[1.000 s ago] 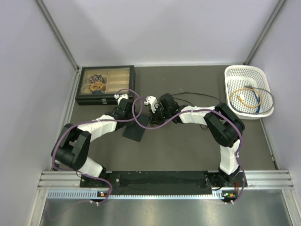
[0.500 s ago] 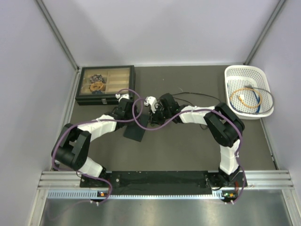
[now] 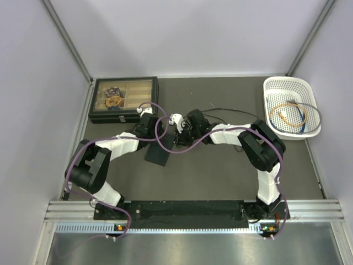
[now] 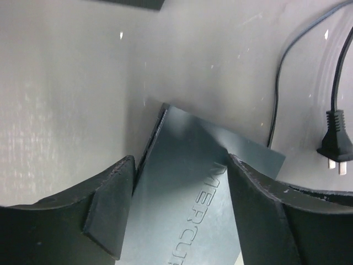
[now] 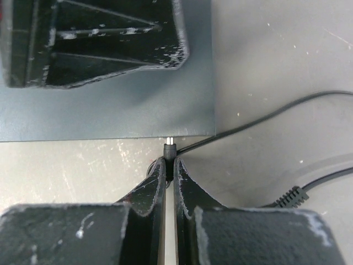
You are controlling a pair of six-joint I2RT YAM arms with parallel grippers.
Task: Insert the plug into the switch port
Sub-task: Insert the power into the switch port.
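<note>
Shifted a little since a second ago, the left arm (image 3: pixel 118 144) is now carried slightly farther out over the switch box (image 3: pixel 158 156), while the right arm (image 3: pixel 226 134) is seen unchanged. Nearest in the right wrist view, the right claw (image 5: pixel 170 160) is pressed together on the plug (image 5: pixel 170 143). Its pale metal tip is pointed at the box's near edge, just short of it and close to the box's right corner. The thin black lead (image 5: pixel 259 117) is trailed away over the bench (image 5: pixel 265 55) to the right of the box. The switch port cannot be made out on that edge. Beyond, across the box's top, the left claw (image 4: pixel 181 160) is held with its fingers apart, one to each side of the lettered face; no grip on the box can be confirmed. The insertion step is judged to be in hand, with the plug lined up or nearly so and the push not yet made. A short, straight advance of the plug into the box's edge is called for next, with the box steadied against sliding.
</note>
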